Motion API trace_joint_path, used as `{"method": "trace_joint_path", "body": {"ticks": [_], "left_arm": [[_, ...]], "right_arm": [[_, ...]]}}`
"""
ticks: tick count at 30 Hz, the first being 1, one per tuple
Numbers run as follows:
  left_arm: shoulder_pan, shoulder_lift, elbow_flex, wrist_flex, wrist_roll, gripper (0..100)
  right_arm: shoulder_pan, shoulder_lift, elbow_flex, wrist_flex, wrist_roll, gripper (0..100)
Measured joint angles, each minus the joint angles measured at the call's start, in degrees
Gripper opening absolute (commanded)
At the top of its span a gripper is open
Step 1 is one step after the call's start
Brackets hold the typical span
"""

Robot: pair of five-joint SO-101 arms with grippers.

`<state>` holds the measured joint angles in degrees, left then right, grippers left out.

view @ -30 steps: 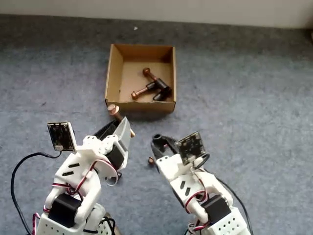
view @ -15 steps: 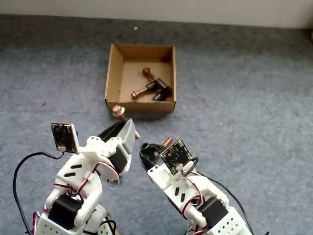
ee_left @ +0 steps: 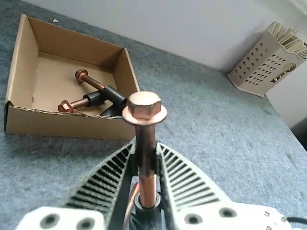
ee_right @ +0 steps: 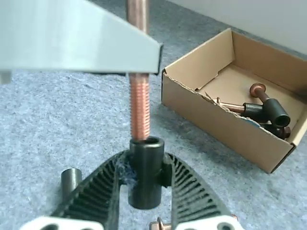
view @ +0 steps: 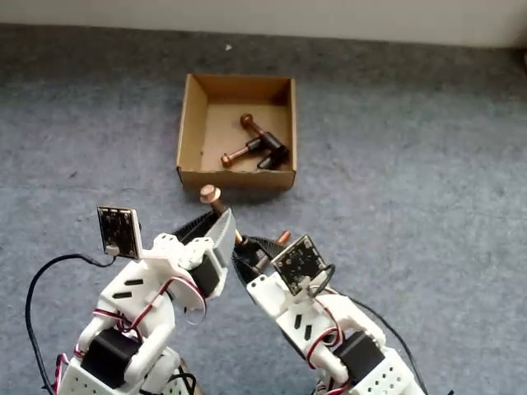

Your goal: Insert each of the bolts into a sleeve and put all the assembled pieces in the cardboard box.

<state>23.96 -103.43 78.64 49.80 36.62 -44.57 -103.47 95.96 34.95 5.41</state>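
Left pincer (ee_left: 144, 149) is clamped on the bolt (ee_left: 144, 111) mid-shaft, with the head toward the box and the threaded end aimed down. Right pincer (ee_right: 145, 159) is closed around a black sleeve (ee_right: 145, 179) and holds it upright, mouth up. From the right wrist I see the threaded tip right at the sleeve's mouth and lined up with it. Whether it has gone in at all, I can't tell.

I judge we're at the insertion step for this pair. Next I'd push the bolt straight along its axis and keep the sleeve steady, since any tilt could catch the thread on the rim.

Just beyond both arms lies the cardboard box (view: 185, 123), with what look like three assembled pieces (view: 262, 148) inside. A spare sleeve (ee_right: 72, 181) stands on the grey carpet (view: 412, 164) near the held one, and a loose bolt (view: 282, 238) lies close by, so there's work left. The arms are crowded close, so there's little room to swing.
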Motion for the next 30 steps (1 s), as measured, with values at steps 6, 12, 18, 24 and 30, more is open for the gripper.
{"method": "trace_joint_path", "body": {"ticks": [6, 12, 18, 24, 30], "left_arm": [[-0.2, -0.1, -0.1, 0.6, 0.0, 1], [-0.2, -0.1, -0.1, 0.6, 0.0, 1], [0.0, 0.0, 0.0, 0.7, 0.0, 1], [0.3, 0.0, 0.8, 0.7, 0.0, 1], [0.4, 0.0, 0.8, 2.4, 0.0, 1]], "right_arm": [[0.0, 0.0, 0.0, -1.1, 0.2, 0.5], [-0.3, 0.0, 0.0, -1.4, 0.2, 0.5], [-1.7, 0.0, 0.0, -2.0, 0.1, 0.5], [-1.8, 0.0, 0.0, -2.0, 0.1, 0.5], [-2.0, 0.0, 0.0, -2.0, 0.1, 0.5]]}}
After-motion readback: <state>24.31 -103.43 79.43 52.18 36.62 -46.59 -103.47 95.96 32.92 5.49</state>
